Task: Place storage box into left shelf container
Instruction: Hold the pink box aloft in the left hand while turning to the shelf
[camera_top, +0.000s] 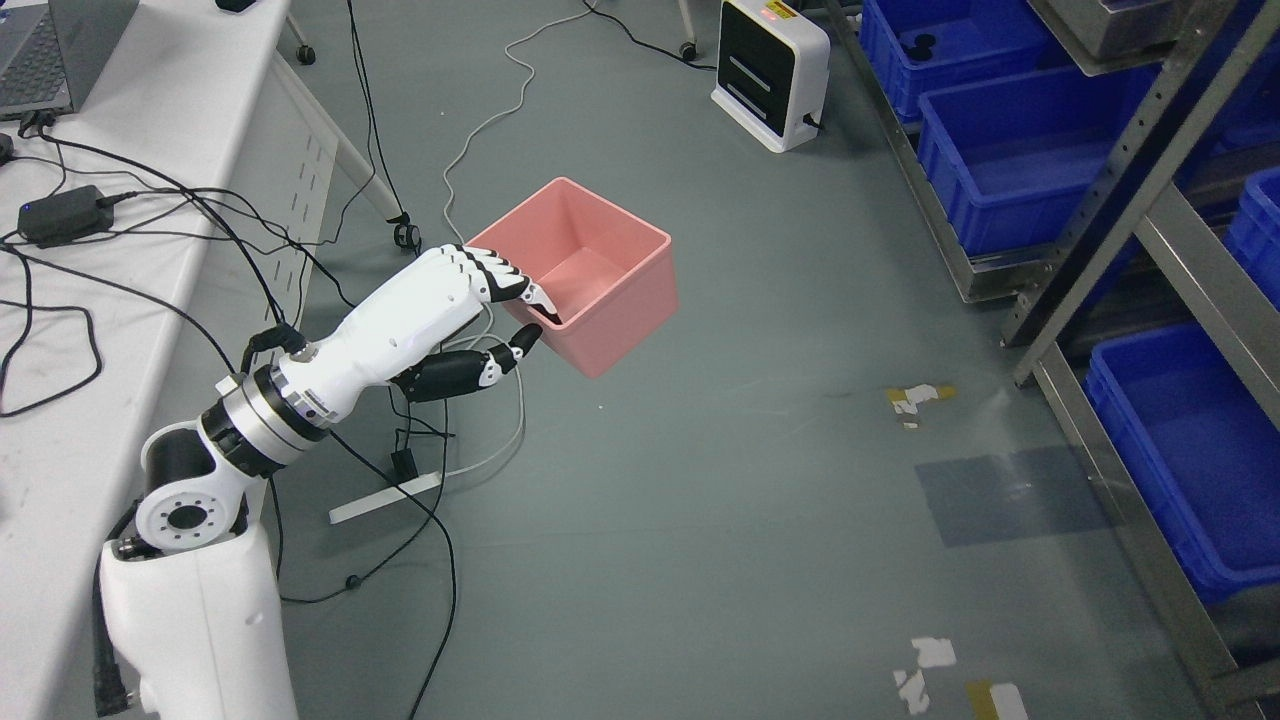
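Left hand (500, 315) pinching rim of smooth pink square plastic storage box (590, 270), held above grey floor (700, 500)

White robot hand (470, 310) (black fingertips)

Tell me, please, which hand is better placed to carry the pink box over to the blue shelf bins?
Left. The left hand already pinches the rim of the pink storage box, and the right arm is out of view.
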